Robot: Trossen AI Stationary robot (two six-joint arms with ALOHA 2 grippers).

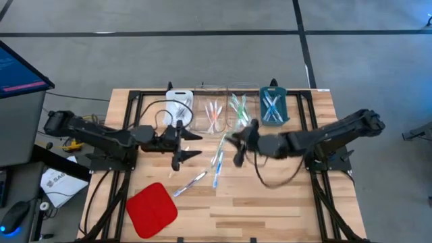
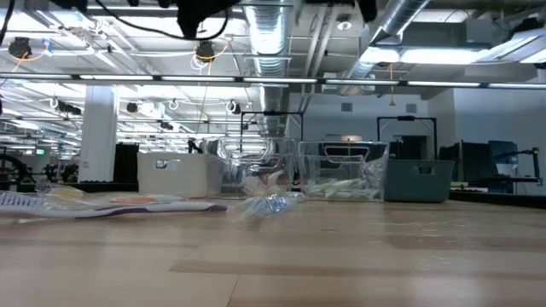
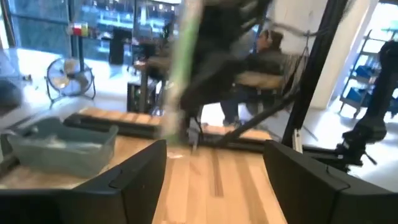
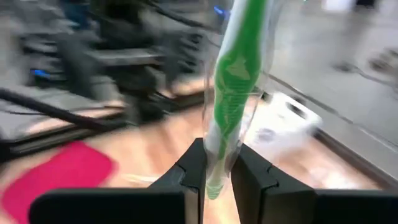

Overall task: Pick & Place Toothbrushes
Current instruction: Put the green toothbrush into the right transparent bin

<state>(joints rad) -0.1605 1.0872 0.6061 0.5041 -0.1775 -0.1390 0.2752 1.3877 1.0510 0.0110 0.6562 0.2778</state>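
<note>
Mid-sort at the toothbrush station: the right gripper (image 4: 217, 171) has its fingers clamped on a green-handled toothbrush (image 4: 235, 74), held upright above the table (image 1: 270, 202) just short of the row of trays. The left gripper (image 1: 181, 144), beside it on the near side of the white tray (image 1: 179, 102), stands with fingers spread wide and nothing between them. Along the back of the table, the clear tray (image 1: 214, 111) next to the white one holds pink and orange brushes, the clear tray (image 1: 237, 108) after it green ones, and the teal tray (image 1: 273, 106) at the end blue ones, so much of the sorting looks done. Still loose are about four toothbrushes (image 1: 217, 160) lying between the trays and the red square pad (image 1: 152, 209), the nearest (image 1: 190, 183) just beyond the pad; these, plus the brush in hand, appear to be what is left.
</note>
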